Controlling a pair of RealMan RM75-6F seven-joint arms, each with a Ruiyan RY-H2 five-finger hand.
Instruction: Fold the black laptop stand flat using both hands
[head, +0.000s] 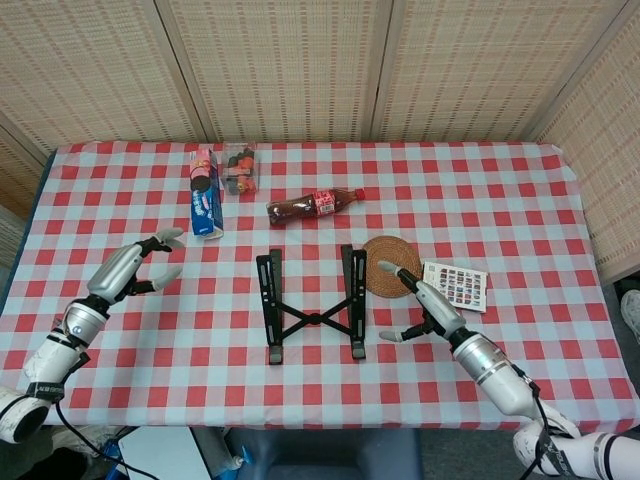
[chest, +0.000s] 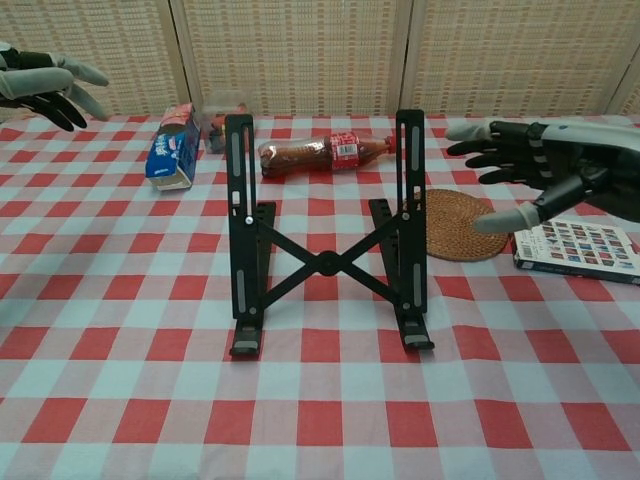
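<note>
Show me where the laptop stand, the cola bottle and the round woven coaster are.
laptop stand (chest: 325, 263), chest view, on the central pivot where its cross braces meet.
cola bottle (head: 314, 204), head view, near its red label.
woven coaster (head: 392, 262), head view, on its bare centre.

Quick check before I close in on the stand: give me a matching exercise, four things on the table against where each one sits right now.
Things:
1. laptop stand
2. woven coaster
3. soda bottle
4. right hand

Places:
A. lying on its side behind the stand
B. open, in the air just right of the stand
C. centre of the table, still unfolded
D. flat on the cloth, right of the stand's far end

Pairs: 1-C, 2-D, 3-A, 4-B
</note>
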